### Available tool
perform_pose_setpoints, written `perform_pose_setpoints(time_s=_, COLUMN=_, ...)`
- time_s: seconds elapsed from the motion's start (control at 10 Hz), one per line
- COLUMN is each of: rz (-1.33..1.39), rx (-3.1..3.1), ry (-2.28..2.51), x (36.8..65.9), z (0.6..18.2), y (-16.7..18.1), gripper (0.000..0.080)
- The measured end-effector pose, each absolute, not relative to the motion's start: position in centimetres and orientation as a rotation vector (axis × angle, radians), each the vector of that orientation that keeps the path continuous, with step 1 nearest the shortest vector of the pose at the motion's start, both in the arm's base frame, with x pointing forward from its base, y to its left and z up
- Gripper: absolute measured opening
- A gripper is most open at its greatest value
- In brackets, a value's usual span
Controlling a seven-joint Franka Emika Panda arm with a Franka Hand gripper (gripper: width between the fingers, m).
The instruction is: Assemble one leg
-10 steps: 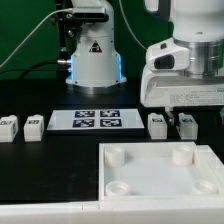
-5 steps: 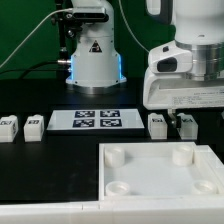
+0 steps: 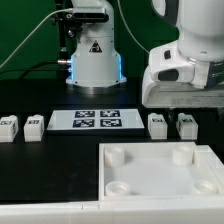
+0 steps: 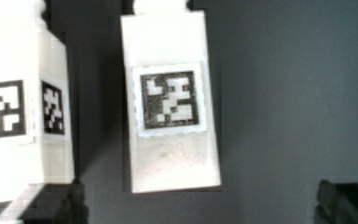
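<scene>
The leg (image 3: 186,125), a small white block bearing a black-and-white square tag, is laid flat, tag upward, at the exterior view's far right. A twin leg (image 3: 157,124) is set just beside it, apart.

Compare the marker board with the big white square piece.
The marker board is thin and flat; the square piece is thicker, with a raised rim. The marker board carries four black-and-white tags; the square piece shows none, only round corner sockets. The marker board is a narrow strip; the square piece is far broader. Both are white and lie on the dark table.
</scene>
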State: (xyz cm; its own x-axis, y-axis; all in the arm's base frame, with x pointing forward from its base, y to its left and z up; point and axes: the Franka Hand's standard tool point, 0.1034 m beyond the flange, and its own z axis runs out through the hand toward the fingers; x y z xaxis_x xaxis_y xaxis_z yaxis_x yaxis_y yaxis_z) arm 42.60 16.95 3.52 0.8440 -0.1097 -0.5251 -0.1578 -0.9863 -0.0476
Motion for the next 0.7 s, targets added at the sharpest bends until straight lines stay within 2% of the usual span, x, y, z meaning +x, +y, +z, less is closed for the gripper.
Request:
perform_pose_setpoints(time_s=0.4, rz=1.289, rx=-2.774, ry=0.157, x=41.98, z=3.46, y=16.72, gripper=0.0649)
perform_pose_setpoints(time_s=0.7, rz=1.315, rx=-2.759, ry=0.156, x=42.41, z=2.84, y=16.85, gripper=0.0649)
